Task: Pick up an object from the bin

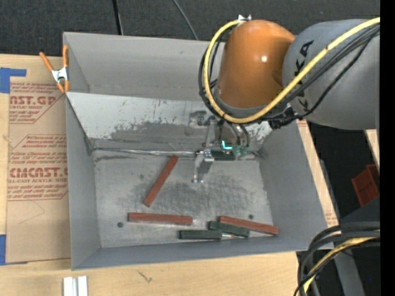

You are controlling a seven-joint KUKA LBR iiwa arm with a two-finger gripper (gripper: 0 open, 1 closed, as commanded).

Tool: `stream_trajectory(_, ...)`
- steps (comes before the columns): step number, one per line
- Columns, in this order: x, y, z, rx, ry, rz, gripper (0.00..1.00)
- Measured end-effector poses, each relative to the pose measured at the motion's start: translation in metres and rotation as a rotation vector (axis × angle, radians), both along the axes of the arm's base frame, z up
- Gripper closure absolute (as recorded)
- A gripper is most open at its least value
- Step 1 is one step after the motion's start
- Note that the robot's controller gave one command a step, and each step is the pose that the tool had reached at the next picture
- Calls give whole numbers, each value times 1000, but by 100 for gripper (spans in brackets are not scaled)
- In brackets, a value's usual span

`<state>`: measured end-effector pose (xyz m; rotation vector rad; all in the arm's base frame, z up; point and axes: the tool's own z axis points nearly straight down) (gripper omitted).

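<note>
My gripper (197,172) hangs below the orange wrist cover, over the middle of the bin floor, with bare floor beneath its tip. Nothing shows in it. A red-brown flat stick (160,180) lies slanted just to its left, apart from it. Nearer the front wall lie another red-brown stick (159,218) and a third red-brown stick (248,226) to the right.
Two dark green sticks (199,234) (228,229) lie along the front wall, beside the right red-brown stick. The arm and its cables cover the bin's right back corner. Bare floor spreads around the gripper's tip and to the left.
</note>
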<state>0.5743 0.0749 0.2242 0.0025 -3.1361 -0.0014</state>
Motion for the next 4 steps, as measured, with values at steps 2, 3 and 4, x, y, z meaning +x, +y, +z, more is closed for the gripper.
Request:
stream_trajectory(2, -65, -17, -59, 0, -10, 66, 0)
stream_trajectory(3, -17, 11, -136, 1, -11, 94, 100)
stream_trajectory(4, -18, 11, -137, 1, -7, 93, 0)
